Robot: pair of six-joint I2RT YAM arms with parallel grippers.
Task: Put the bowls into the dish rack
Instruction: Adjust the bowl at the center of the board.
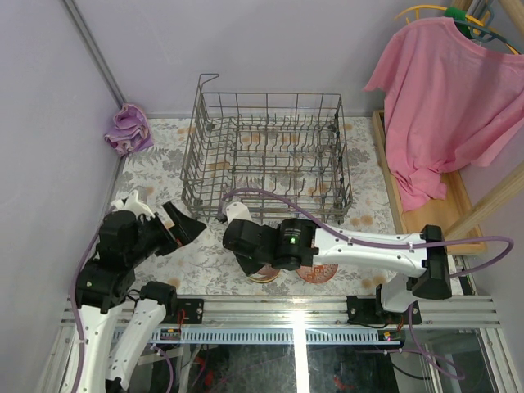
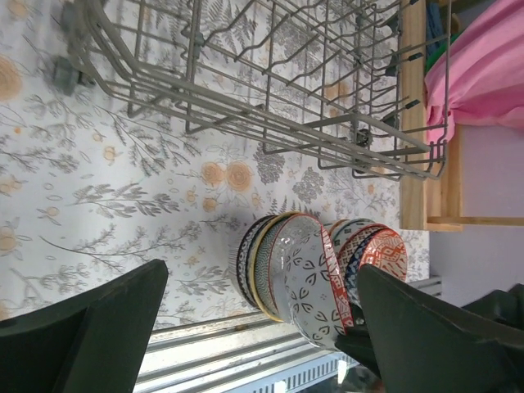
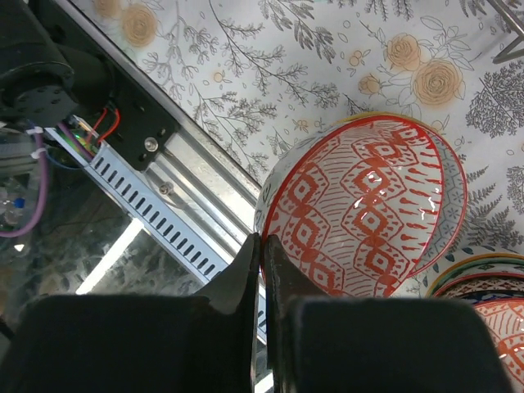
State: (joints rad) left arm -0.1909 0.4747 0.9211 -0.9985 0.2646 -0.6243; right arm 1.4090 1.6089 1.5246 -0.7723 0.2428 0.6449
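The grey wire dish rack stands at the back of the flowered table, with no bowls showing in it. Two stacks of patterned bowls sit near the front edge, mostly under my right arm. My right gripper is shut on the rim of a red-and-white geometric bowl, which tilts up off the left stack. The same bowl shows in the left wrist view, with the second stack behind it. My left gripper hangs wide open to the left of the bowls, holding nothing.
A purple cloth lies at the back left corner. A pink shirt hangs over a wooden shelf on the right. An aluminium rail runs along the table's near edge, close to the bowls.
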